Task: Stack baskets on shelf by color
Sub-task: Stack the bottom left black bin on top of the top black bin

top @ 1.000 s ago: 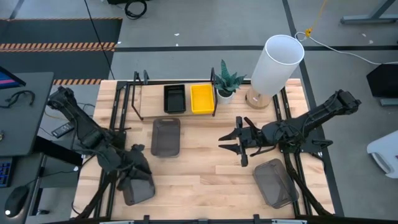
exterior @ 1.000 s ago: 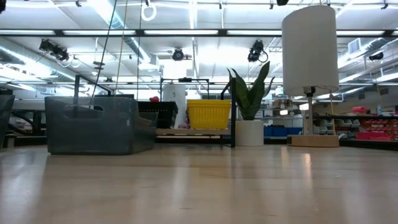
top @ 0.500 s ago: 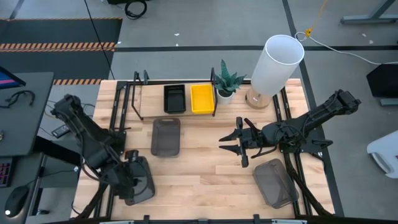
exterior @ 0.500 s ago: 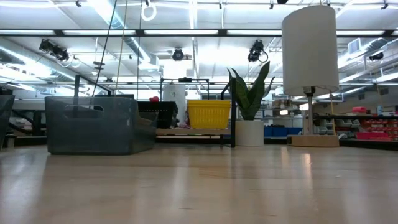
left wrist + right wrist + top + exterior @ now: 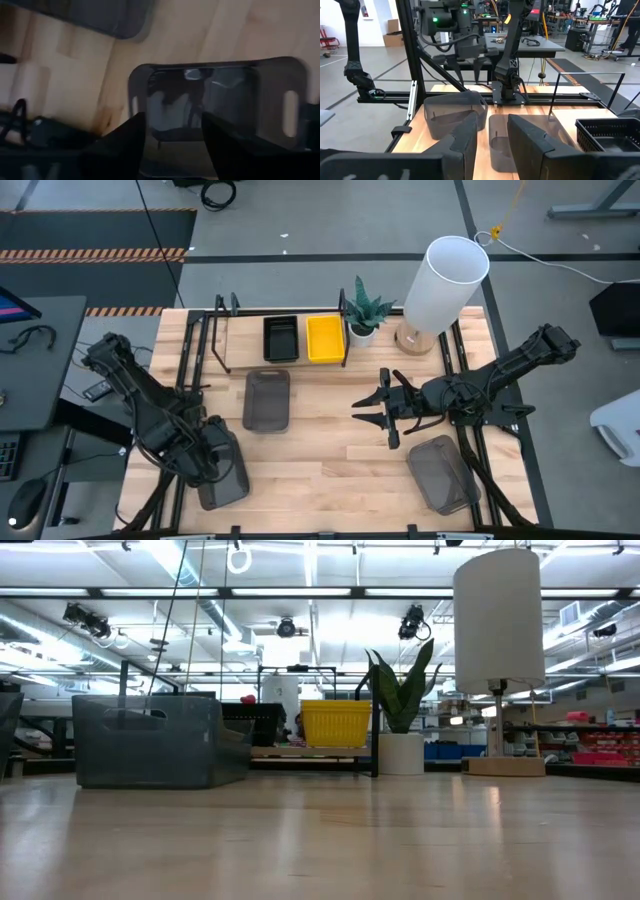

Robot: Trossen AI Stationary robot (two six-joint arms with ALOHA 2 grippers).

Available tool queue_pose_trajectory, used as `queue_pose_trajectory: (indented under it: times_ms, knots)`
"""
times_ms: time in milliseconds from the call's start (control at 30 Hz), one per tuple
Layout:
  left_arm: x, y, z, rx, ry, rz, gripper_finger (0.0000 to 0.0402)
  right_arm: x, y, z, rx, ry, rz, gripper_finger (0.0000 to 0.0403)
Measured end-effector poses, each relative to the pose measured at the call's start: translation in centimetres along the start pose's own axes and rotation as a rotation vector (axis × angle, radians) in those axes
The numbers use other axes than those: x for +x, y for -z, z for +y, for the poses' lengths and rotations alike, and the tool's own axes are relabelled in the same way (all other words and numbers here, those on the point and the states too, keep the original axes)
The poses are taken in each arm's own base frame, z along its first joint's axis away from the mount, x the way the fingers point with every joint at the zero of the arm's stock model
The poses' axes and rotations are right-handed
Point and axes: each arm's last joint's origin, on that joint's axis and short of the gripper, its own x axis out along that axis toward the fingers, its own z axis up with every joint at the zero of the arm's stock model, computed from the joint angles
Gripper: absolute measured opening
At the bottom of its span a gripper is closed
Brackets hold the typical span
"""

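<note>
Left gripper is now directly over the dark grey basket at the near-left table edge — a second ago it was further up and the arm has since swung in and is still moving, so it's lining up a pick. In the left wrist view its fingers are apart, still well above the basket, not clamped yet.

Right gripper is hovering mid-table, unchanged, fingers spread, holding nothing.

Shelf is already holding a black basket and a yellow basket — two more grey baskets are waiting on the table.
</note>
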Motion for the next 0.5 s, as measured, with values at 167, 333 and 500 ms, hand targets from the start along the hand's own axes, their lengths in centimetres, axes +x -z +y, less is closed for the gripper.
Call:
queue_pose_trajectory:
  times_ms: [167,333,500]
  knots:
    - [1.6,0.4,0.5,0.006,-0.067,0.037,0.0218,0.0,0.0,0.0,0.000,0.000,0.000,0.0114]
    - [4.2,0.8,1.5,0.042,-0.118,0.110,0.0203,0.0,0.0,0.0,0.000,0.000,0.000,0.0114]
    - [5.8,0.9,2.8,0.036,-0.077,0.126,0.0183,0.0,0.0,0.0,0.000,0.000,0.000,0.0114]
